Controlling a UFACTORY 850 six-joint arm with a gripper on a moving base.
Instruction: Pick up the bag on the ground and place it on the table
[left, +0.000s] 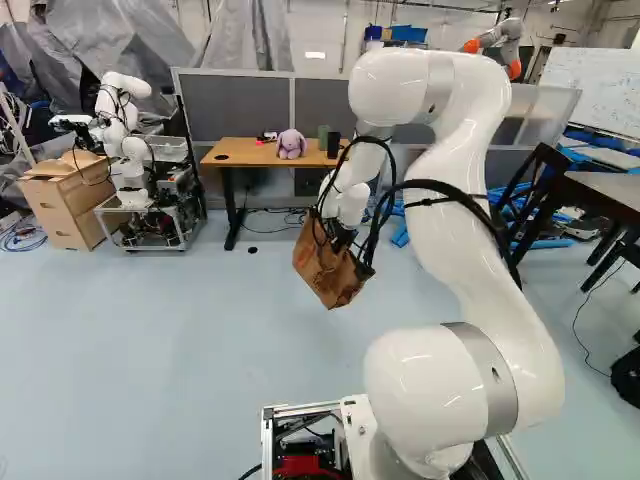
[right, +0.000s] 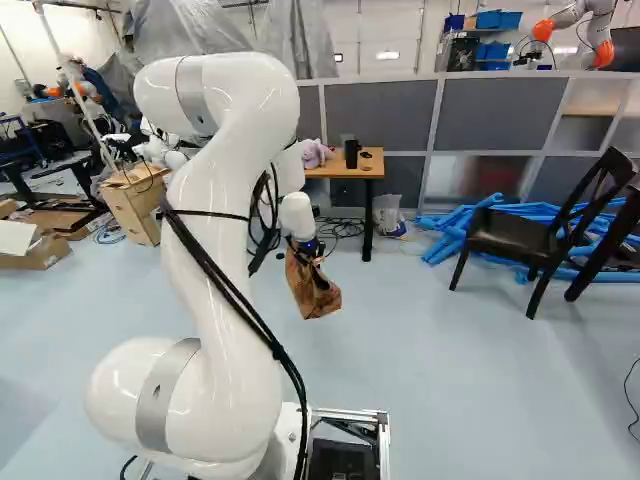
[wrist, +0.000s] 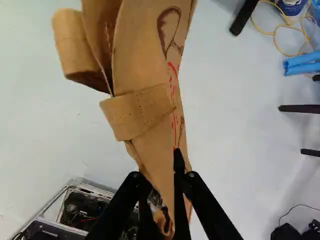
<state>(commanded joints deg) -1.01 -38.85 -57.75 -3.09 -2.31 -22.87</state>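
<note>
In the left base view my gripper (left: 352, 248) hangs out ahead of the arm, with the brown bag (left: 322, 265) dangling tilted beneath it. The bag (right: 312, 290) is off the floor in the right base view too. In the wrist view the gripper (wrist: 164, 176) is shut on the bag (wrist: 145, 65), pinching its brown material; the rest stretches out ahead of the fingers. The table (left: 238, 154), with a wooden top and dark legs, stands farther off, beyond the bag, against the grey partition.
A purple plush toy (left: 291, 144) and a dark cup (left: 333, 146) stand on the table. Another robot (left: 125, 140) is at the left beside wooden boxes (left: 68, 200). A black chair (right: 540, 240) and blue tubes (right: 450, 235) lie to the right. Cables run under the table.
</note>
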